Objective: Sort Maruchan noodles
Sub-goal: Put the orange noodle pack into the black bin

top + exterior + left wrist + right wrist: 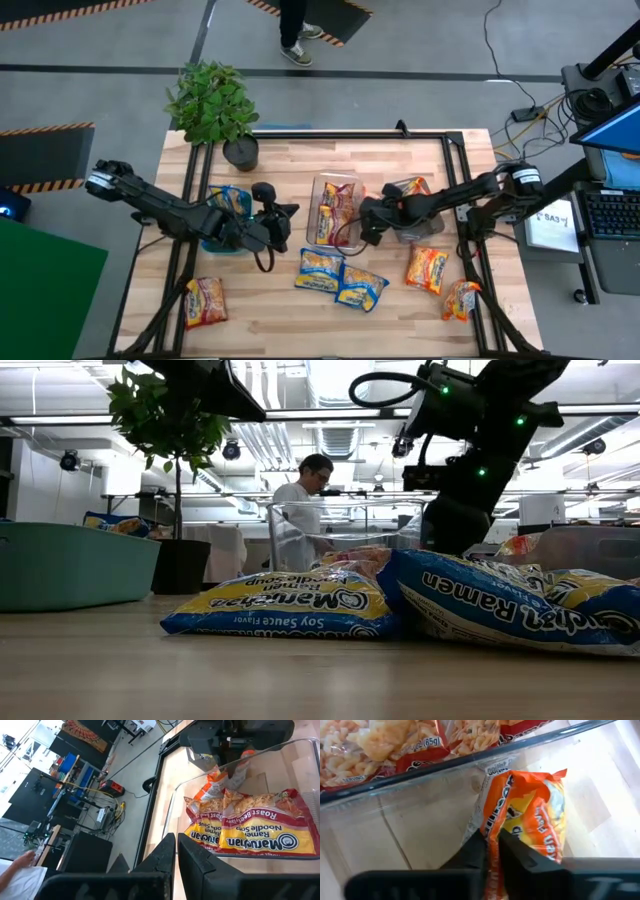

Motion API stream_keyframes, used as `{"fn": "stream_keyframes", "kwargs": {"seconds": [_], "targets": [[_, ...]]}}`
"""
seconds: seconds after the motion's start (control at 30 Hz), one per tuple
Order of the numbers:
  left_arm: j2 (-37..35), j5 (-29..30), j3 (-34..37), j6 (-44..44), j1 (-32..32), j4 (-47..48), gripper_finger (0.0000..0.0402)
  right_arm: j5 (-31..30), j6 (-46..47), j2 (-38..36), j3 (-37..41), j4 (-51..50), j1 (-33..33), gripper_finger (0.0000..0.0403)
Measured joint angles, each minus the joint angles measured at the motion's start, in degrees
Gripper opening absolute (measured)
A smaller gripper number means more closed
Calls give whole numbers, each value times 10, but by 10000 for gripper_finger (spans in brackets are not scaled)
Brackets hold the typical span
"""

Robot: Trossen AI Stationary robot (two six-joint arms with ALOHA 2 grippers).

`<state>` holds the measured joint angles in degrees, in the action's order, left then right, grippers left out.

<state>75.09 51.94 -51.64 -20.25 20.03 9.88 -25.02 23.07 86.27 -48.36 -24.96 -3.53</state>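
A: Item, right tool [490,845]: fingers clamped together on the edge of an orange-red packet [530,815], which hangs just outside the wall of the clear bin [420,795]. Maroon packets [395,740] lie inside that bin, beyond the wall from my tool.

B: Item, left tool [176,851]: fingers together, nothing between them, pointing toward the same clear bin from the other side. A roast-beef packet [250,827] lies ahead of it. Risks?

A: First, I judge the pinch thin; it has only the crinkly seam, so the packet could slip out on the lift. Second, the packet touches the bin wall, so a sideways move might drag the bin across the bench [270,315].

B: Remaining stock: two blue-edged packets [338,277] near my right tool, orange ones [427,268] off to its side. Still unsorted, I'd say.
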Motion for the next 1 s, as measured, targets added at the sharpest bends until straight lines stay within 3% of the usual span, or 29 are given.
{"fn": "stream_keyframes", "kwargs": {"seconds": [0.3,0.73,0.83,1.0], "targets": [[6,0,0,13,0,-5,2,19,14,-53,1,-5,-2,13],[21,0,0,15,0,-9,2,42,-36,-252,1,-38,-2,11],[21,0,0,15,0,-9,2,59,-47,-299,-7,-105,-2,11],[22,0,0,15,0,-9,2,90,-37,-337,-83,-302,-2,11]]}}
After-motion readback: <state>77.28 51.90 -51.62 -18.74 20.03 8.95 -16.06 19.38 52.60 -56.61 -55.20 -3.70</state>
